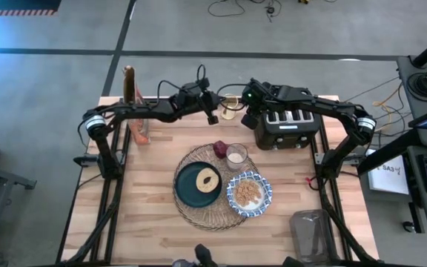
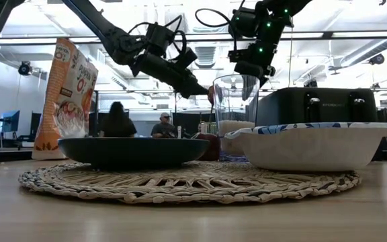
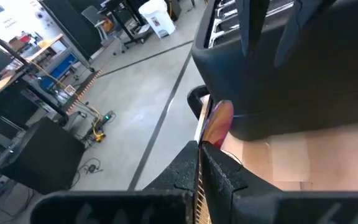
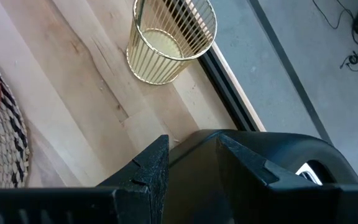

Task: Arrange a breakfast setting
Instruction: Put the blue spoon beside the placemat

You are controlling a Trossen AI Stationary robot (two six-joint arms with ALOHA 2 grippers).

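A pale wooden table stands on a grey concrete floor crossed by dark lines; the low view looks past it into a bright workshop where two seated people show far off. At the table's back left corner stands the tall cereal bag, seen from above only as a thin edge. Near the table's middle lies the round wicker placemat. On it, from left to right, sit the dark teal plate carrying the toasted bread ring, the small dark-red fruit at the mat's back edge, the small clear glass just beside it, and the blue-and-white bowl holding cereal. The left gripper hangs above the back edge, its fingers pressed together on a small, thin reddish object. A gold wire basket stands at the back edge, mostly hidden by the arms from above. The right gripper hovers beside the black toaster, jaws partly apart and empty. A clear container sits at the front right corner, its contents indistinct.
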